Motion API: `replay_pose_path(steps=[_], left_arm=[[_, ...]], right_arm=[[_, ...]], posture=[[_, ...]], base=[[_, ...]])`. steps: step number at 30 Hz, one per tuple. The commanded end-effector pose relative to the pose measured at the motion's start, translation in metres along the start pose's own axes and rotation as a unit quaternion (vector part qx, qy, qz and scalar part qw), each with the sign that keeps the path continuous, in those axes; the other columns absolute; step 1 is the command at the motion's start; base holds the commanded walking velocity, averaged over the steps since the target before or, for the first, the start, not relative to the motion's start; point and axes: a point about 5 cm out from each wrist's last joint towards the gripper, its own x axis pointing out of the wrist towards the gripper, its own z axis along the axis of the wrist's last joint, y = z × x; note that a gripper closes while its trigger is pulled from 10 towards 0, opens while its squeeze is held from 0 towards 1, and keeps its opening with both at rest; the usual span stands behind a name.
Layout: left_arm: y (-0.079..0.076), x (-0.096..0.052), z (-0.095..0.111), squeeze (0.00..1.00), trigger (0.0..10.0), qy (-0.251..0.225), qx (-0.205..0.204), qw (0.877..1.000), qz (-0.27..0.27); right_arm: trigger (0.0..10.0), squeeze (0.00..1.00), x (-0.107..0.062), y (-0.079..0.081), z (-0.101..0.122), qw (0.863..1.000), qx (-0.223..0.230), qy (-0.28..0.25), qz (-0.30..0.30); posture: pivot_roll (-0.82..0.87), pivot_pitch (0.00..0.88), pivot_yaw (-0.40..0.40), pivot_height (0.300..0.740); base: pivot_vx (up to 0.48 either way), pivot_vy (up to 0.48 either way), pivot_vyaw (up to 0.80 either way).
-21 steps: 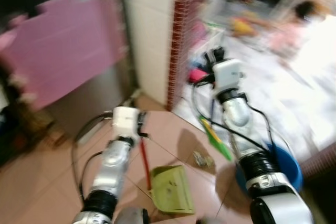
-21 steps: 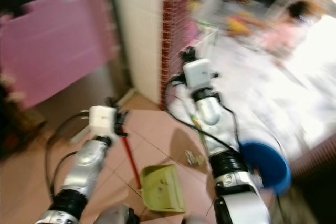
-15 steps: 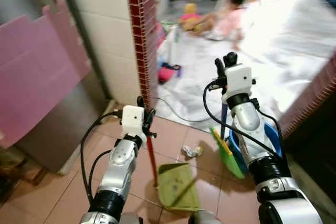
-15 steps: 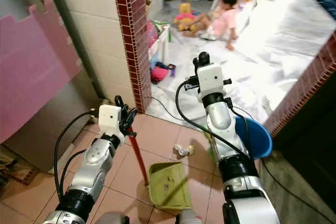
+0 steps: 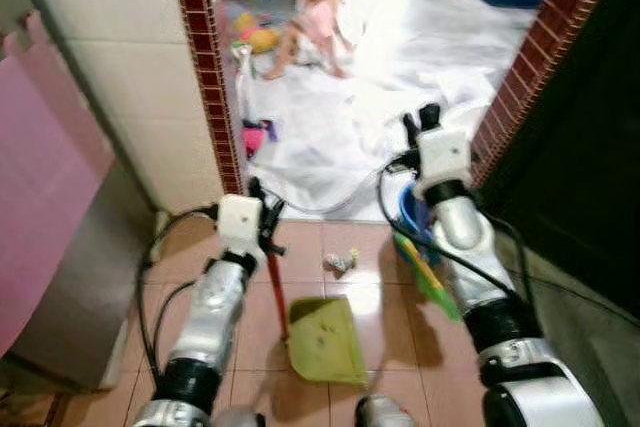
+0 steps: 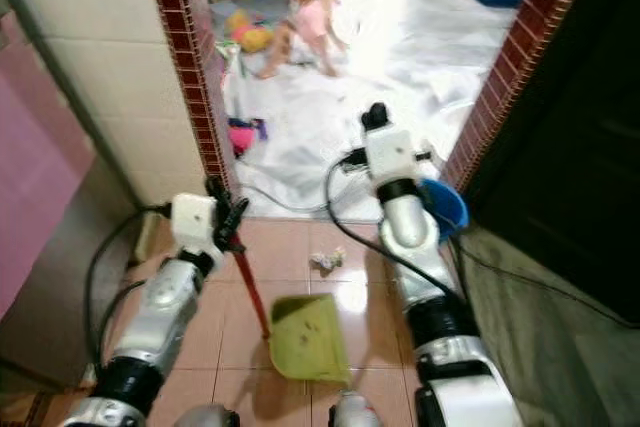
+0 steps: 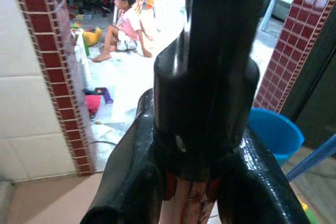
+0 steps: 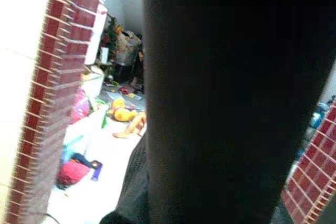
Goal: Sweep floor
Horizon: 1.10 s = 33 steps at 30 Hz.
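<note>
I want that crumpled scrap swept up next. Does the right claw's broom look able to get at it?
Probably yes: the crumpled scrap lies on bare tile, between the dustpan and the green broom head below the right claw.

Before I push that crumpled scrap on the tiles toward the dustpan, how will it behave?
The crumpled scrap looks like wadded paper or wrapper, so probably very light and apt to skitter or tumble on the glossy tiles. Its irregular shape should keep it from rolling far. The green dustpan, held by the left gripper, lies close, so a gentle stroke likely suffices.
</note>
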Motion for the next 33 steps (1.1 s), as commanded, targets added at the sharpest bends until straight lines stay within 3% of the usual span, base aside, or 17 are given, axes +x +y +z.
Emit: replay_pose_path(steps=[1,6,15,28,33], left_arm=[[-0.004,0.005,0.015,0.00,10.0,-0.032,0.004,0.999,-0.012],[-0.001,0.003,0.017,0.00,10.0,-0.042,-0.004,0.999,-0.005],[0.018,0.003,0.028,0.00,10.0,-0.070,0.023,0.995,0.062],[0.015,0.004,0.031,0.00,10.0,-0.077,0.027,0.995,0.064],[0.018,-0.001,0.030,0.00,10.0,-0.080,0.036,0.993,0.076]], right_arm=[[10.0,0.00,0.008,-0.006,0.016,0.999,-0.008,-0.041,-0.004],[10.0,0.00,0.007,-0.005,0.016,0.999,-0.004,-0.043,0.000],[10.0,0.00,0.003,-0.001,0.017,0.999,-0.005,-0.048,0.011],[10.0,0.00,-0.001,0.003,0.018,0.998,-0.012,-0.056,0.021],[10.0,0.00,-0.016,0.003,0.006,0.999,-0.003,-0.029,0.021]], posture=[[-0.02,0.000,0.017,0.740],[-0.02,0.000,0.020,0.740],[-0.02,0.000,0.023,0.740],[-0.02,0.000,0.028,0.740],[-0.02,0.000,0.030,0.740]], base=[[0.000,0.000,0.00],[0.103,0.000,0.00],[0.395,0.000,0.00],[0.451,0.000,0.00],[0.453,0.000,0.00]])
